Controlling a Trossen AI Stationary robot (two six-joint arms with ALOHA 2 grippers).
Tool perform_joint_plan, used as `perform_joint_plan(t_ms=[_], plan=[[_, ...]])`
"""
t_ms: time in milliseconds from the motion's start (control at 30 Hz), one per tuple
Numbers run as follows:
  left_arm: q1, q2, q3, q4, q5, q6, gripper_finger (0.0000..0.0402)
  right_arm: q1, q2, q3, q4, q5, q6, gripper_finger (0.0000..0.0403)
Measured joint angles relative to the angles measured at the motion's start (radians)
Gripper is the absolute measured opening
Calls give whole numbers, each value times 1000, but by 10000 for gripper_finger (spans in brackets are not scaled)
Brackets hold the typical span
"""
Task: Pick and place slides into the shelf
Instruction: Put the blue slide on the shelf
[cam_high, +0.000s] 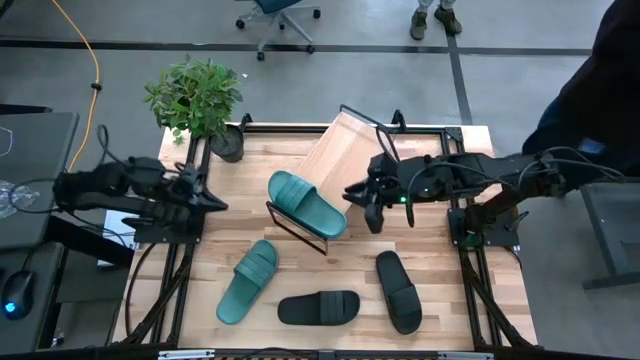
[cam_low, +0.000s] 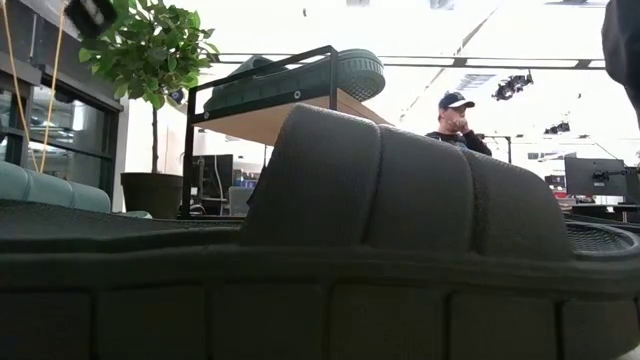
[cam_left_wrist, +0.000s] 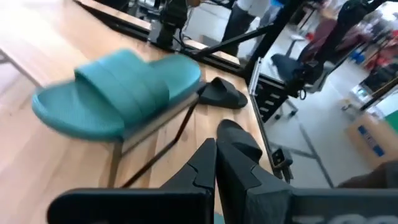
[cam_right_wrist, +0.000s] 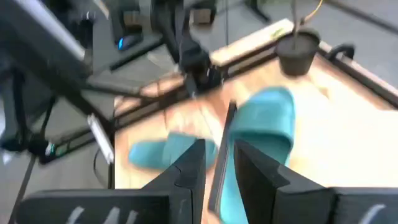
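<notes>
**One slide racked, three waiting on the tabletop**

While one teal slide (cam_high: 305, 203) is lying on the shelf (cam_high: 335, 160), with its toe end reaching the lower black rail, the other three slides are sitting on the tabletop (cam_high: 440, 160), so the task is judged about a quarter done.

Taking the shelf as the reference: the second teal slide (cam_high: 248, 282) is lying just off its lower corner, toward the left arm's side. A black slide (cam_high: 318, 307) is resting further out from the shelf's lower edge, near the table's front. The second black slide (cam_high: 398, 290) is lying off the shelf's lower edge toward the right arm's side. None of the three is touching the shelf.

The right gripper (cam_high: 372, 200) is hanging just beside the shelf, at the racked slide's end. Its fingers are standing a little apart, and the right wrist view is showing nothing pinched between them; a thin dark rail is showing through the gap, beyond the fingers. The left gripper (cam_high: 215, 203) is moving, well away from the shelf on the opposite side, fingers pressed together and carrying nothing.

Three picks and three placements are judged to be remaining. The board beside the racked slide is showing bare wood, so room appears to be available.
</notes>
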Motion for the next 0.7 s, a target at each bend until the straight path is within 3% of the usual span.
perform_joint_plan(t_ms=[167, 367, 567, 700], plan=[[-20, 227, 193, -71, 37, 12, 0, 15, -30, 0, -98, -23, -42, 74], [-231, 470, 316, -117, -13, -73, 0, 35, -75, 0, -163, -23, -93, 74], [-520, 603, 364, -129, -235, -404, 0, 39, -128, 0, -211, -20, -137, 74], [-696, 631, 370, -131, -499, -717, 0, 38, -159, 0, -211, -20, -180, 74]])
